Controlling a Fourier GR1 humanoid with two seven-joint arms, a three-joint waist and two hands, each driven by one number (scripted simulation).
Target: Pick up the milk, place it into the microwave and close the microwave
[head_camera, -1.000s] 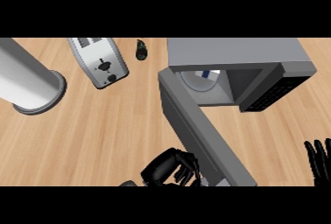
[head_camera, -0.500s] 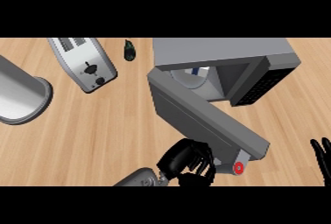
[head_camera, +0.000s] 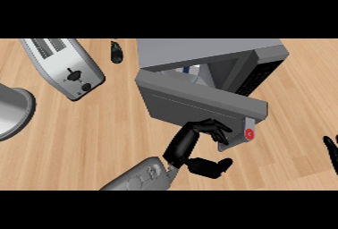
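The grey microwave (head_camera: 218,51) stands at the back centre of the wooden counter. Its door (head_camera: 198,100) is swung partway across the opening, with a red button (head_camera: 249,133) at its free end. Through the remaining gap a bit of the white and blue milk carton (head_camera: 192,69) shows inside. My left hand (head_camera: 183,144) comes up from the lower edge, open, with its fingers (head_camera: 213,128) against the door's outer face near the free end and its thumb spread below. Only the fingertips of my right hand (head_camera: 330,154) show at the right edge, straight and pointing up, resting.
A silver toaster (head_camera: 65,67) lies at the back left. A small dark object (head_camera: 116,52) sits between it and the microwave. A large grey round vessel (head_camera: 10,112) stands at the left edge. Bare wood counter (head_camera: 86,143) spreads in front.
The microwave door has swung further toward its opening, narrowing the gap. My left hand has moved up and right with it, fingers on the door. The right hand stays at the right edge.
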